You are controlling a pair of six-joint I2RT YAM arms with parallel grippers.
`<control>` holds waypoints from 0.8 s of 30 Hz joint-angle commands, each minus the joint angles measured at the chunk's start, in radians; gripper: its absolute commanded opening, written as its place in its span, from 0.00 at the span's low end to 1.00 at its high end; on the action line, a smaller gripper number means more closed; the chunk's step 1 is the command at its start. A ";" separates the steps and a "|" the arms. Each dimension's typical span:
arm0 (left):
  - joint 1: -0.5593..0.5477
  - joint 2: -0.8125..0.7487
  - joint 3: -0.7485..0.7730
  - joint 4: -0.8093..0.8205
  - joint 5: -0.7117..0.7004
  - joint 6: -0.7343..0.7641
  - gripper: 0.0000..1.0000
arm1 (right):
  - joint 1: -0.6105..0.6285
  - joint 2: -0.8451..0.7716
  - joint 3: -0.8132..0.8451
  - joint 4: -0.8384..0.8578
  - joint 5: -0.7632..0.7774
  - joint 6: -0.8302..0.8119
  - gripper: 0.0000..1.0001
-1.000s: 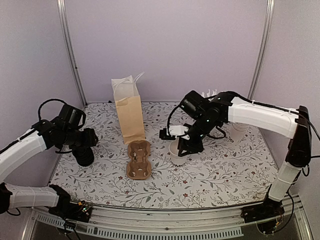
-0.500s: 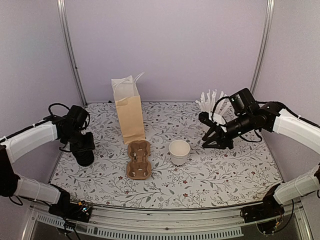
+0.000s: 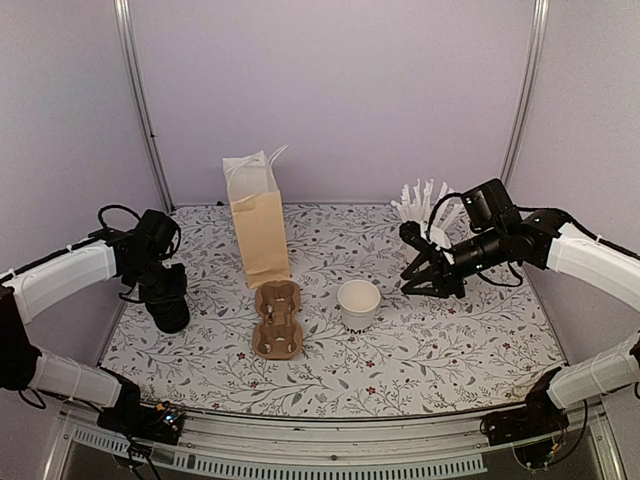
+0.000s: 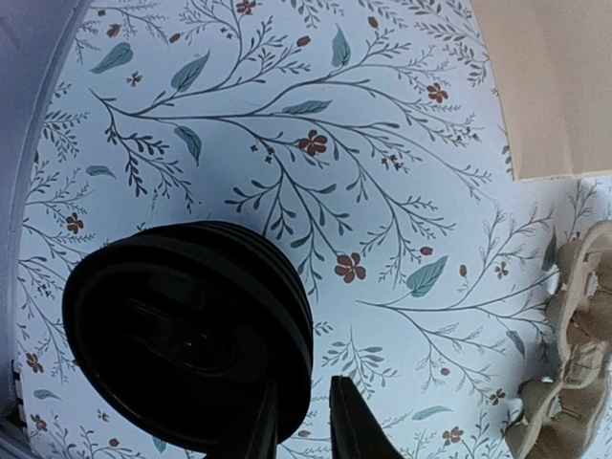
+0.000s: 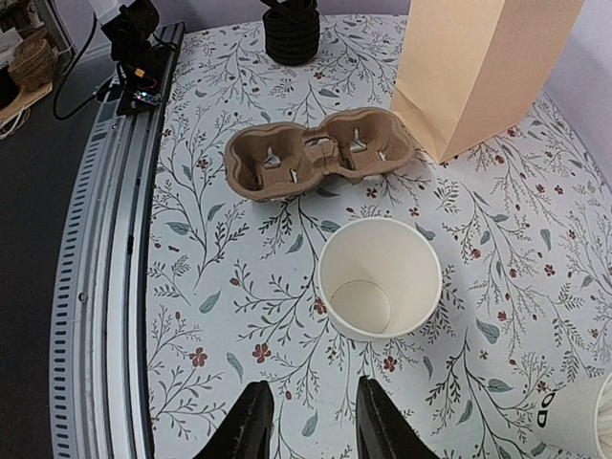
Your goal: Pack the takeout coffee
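**Top view.** The left gripper (image 3: 168,292) hangs over the lids (image 3: 170,314), a black stack at the left edge of the table (image 3: 450,350), close to the side wall. The cup (image 3: 359,300) stands mid-table, mouth up and lidless, just right of the carrier (image 3: 277,322). The bag (image 3: 260,235) stands upright just behind the carrier, on its far side. No lidded cup shows anywhere, so I take this cup to be the coffee to pack, once it has a lid. The right gripper (image 3: 418,282) hovers high to the right of the cup, apart from it and pointing toward it. The straws (image 3: 420,195) stand behind that arm.

**Left wrist.** The fingers (image 4: 356,426) straddle the right rim of the top lid, one over the lid and one outside it. The gap is narrow, and I cannot tell whether they already pinch. A rim hold looks meant to lift one lid off the stack. The wall crowds the left side, and to the right bare table runs as far as the carrier and bag.

**Right wrist.** The fingers (image 5: 251,421) stand apart with only tablecloth between them, gripping nothing. The cup lies ahead of them and is empty inside. Waiting there probably lets this arm steady the cup when a lid arrives. Both wells of the carrier are empty. The cup has bare table all round it, and the carrier is its closest neighbour. A metal rail (image 5: 105,287) bounds the near edge.
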 commanded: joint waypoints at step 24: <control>-0.042 -0.027 0.217 -0.158 -0.025 -0.011 0.00 | -0.004 -0.046 -0.006 0.012 -0.019 0.008 0.33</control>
